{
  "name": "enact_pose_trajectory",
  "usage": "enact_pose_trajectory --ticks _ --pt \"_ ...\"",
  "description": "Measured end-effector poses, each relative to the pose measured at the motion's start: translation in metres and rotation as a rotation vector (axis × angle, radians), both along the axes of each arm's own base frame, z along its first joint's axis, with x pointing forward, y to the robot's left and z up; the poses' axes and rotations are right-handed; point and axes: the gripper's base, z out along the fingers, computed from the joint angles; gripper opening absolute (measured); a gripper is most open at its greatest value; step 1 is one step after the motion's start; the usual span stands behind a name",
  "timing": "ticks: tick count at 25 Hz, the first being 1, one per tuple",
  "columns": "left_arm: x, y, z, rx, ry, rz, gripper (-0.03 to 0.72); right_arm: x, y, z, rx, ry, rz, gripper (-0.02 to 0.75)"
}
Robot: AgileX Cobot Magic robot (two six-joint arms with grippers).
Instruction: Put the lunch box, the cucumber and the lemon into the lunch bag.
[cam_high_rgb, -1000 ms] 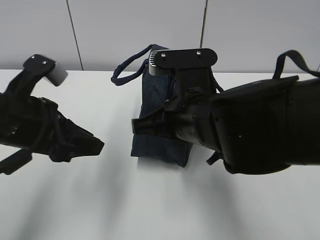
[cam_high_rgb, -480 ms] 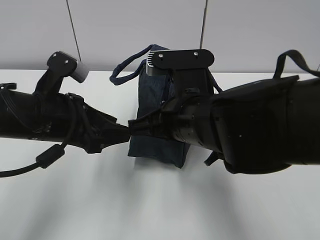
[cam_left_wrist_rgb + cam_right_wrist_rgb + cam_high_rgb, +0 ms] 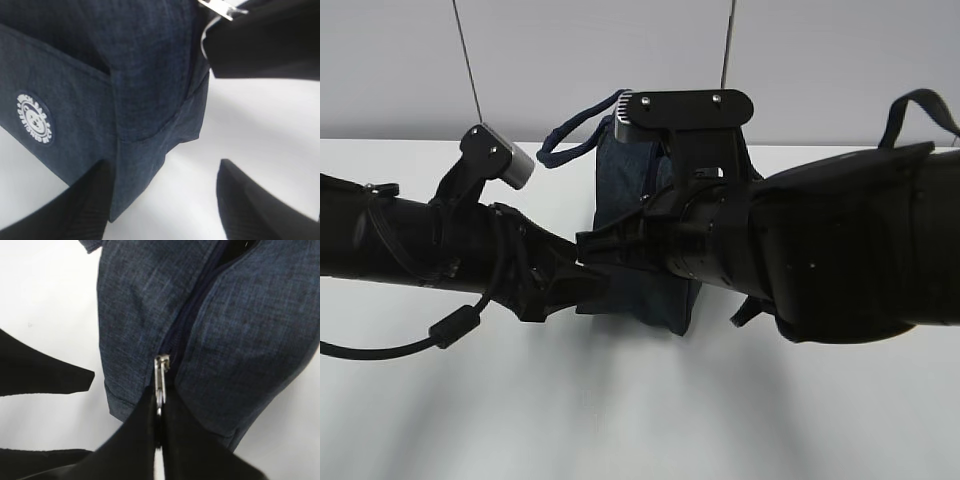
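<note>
Your right fingers hold the zipper pull while your left fingers come in to steady the lunch bag.

The lunch bag (image 3: pixel 638 255) stands on the white tabletop (image 3: pixel 640 410), its zipper closed near the pull, so nothing can go in yet. Your right gripper (image 3: pixel 159 412) has its fingers pressed together on the metal zipper pull (image 3: pixel 160 375) at the bag's near end, ready to draw it. Your left gripper (image 3: pixel 162 200) has its fingers spread around the bag's lower corner, probably to brace it, though contact is unclear. Lunch box, cucumber and lemon are out of view.
</note>
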Motion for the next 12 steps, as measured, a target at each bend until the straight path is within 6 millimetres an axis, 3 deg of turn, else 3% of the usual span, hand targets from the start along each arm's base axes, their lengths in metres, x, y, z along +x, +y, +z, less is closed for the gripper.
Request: enact_pose_trajectory --ticks 7,12 --pt "0.016 -0.006 0.006 -0.007 -0.038 0.006 0.457 -0.001 0.001 0.001 0.010 0.002 0.013 0.000" --pt "0.027 -0.012 -0.001 -0.009 -0.027 0.001 0.393 -0.001 0.002 0.001 0.013 0.003 0.016 0.000"
